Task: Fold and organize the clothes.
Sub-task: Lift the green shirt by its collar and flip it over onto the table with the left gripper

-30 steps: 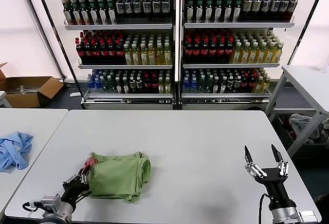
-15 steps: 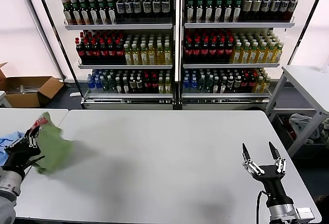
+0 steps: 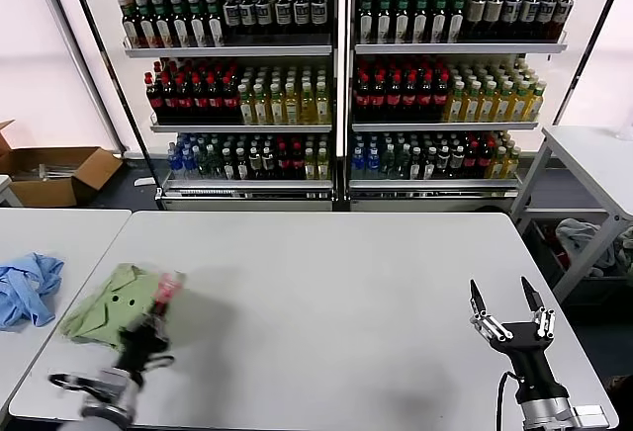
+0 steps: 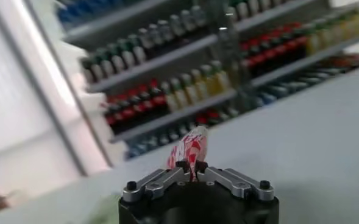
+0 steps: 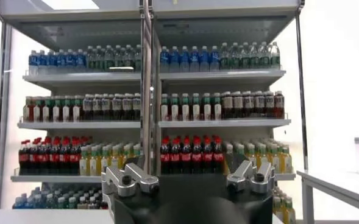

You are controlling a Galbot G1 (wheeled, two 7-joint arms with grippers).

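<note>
Green T-shirt at the table's left edge, about midway along, long axis running left to right. Left gripper, jaws clamped on its printed right edge, is nearer; right gripper hovers near-right, jaws apart, well apart from it.

The T-shirt is light green, with two small dark dots on its cloth and a red, pink and white print at the edge farthest from the blue garment. The same print shows as red and white patches in the left wrist view. The garment beside the T-shirt is light blue. The desk under the T-shirt is plain pale grey-white. Behind the desk, the shelves are silver-grey, holding rows of bottles in dark, red, yellow-green and blue. The cardboard box beyond the blue garment is brown.
</note>
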